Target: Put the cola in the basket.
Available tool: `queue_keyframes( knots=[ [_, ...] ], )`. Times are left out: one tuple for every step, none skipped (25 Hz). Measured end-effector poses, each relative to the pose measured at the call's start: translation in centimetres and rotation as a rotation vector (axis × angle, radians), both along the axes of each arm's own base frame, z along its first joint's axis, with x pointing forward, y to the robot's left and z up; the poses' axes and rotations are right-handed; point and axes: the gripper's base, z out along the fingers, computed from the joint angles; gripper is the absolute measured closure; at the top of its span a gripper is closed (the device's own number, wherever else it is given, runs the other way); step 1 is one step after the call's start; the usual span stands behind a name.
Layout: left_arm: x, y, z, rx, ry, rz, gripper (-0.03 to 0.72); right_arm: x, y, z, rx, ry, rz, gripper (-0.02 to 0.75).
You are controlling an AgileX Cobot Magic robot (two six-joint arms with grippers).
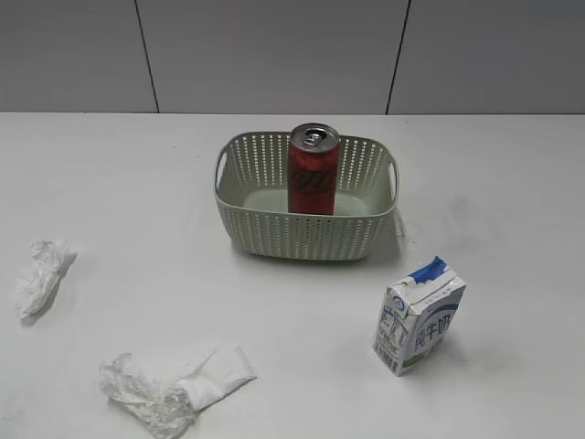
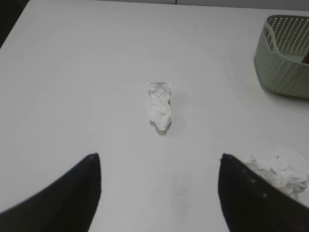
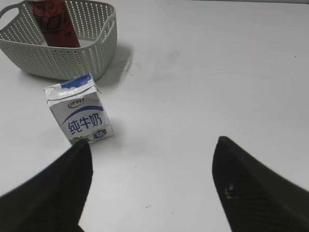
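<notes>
The red cola can [image 1: 313, 170] stands upright inside the pale green basket [image 1: 306, 236] at the middle of the table. The can also shows in the right wrist view [image 3: 54, 23], inside the basket [image 3: 58, 58]. A corner of the basket shows in the left wrist view [image 2: 285, 63]. My left gripper [image 2: 159, 157] is open and empty above bare table. My right gripper [image 3: 152, 142] is open and empty, with the milk carton close to its left finger. Neither gripper shows in the exterior view.
A white-and-blue milk carton [image 1: 419, 316] stands in front and right of the basket; it also shows in the right wrist view [image 3: 78, 110]. Crumpled white tissues lie at the left [image 1: 40, 274] and front left [image 1: 174, 384], also in the left wrist view [image 2: 160, 105] [image 2: 282, 169].
</notes>
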Motion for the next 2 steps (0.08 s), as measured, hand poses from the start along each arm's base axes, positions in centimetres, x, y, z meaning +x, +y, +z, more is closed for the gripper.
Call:
queue_keyframes(
  knots=[
    [-0.07,0.01,0.0,0.0,-0.005,0.0,0.114,0.0,0.0,0.0,0.0,0.0,0.0,0.152],
    [-0.15,0.01,-0.03,-0.001,-0.008,0.0,0.114,0.0,0.0,0.0,0.0,0.0,0.0,0.152]
  ],
)
